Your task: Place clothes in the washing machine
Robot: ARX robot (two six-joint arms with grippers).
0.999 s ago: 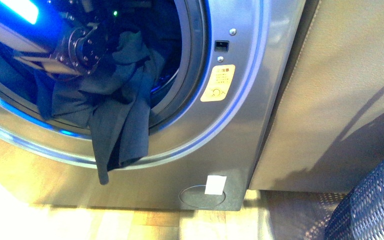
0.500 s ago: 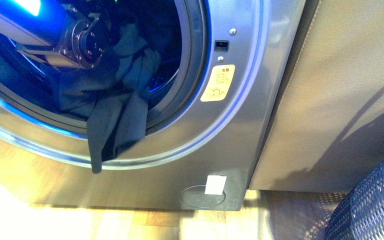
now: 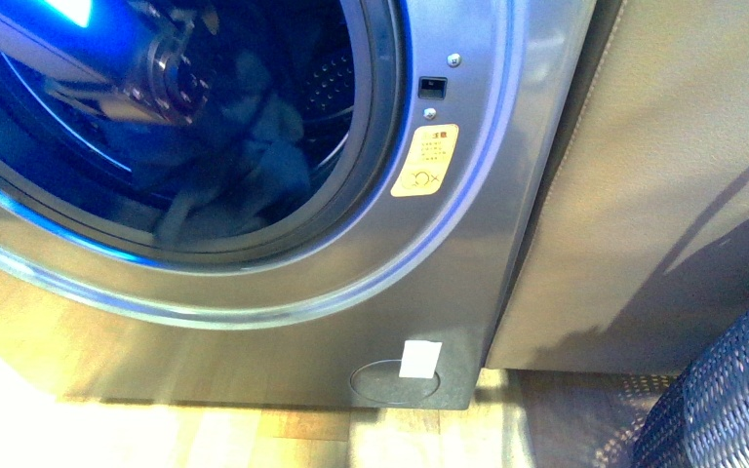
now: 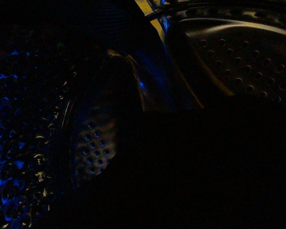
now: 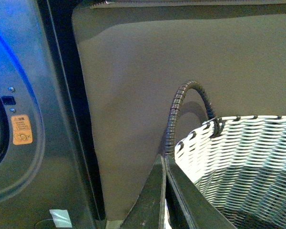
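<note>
One garment (image 3: 244, 166) lies inside the washing machine (image 3: 468, 214) drum; left gripper state cannot be told. Release deep, clear of the rim. Right gripper (image 5: 165, 191): fingers pressed together, empty.

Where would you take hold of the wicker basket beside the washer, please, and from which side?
Probably by the arched handle standing up from the basket's rim. It is a thin wrapped loop with open space beneath, so fingers can close around it coming down from above. The woven wall looks too broad to pinch. The right gripper, fingers together, hangs just by that handle.
</note>
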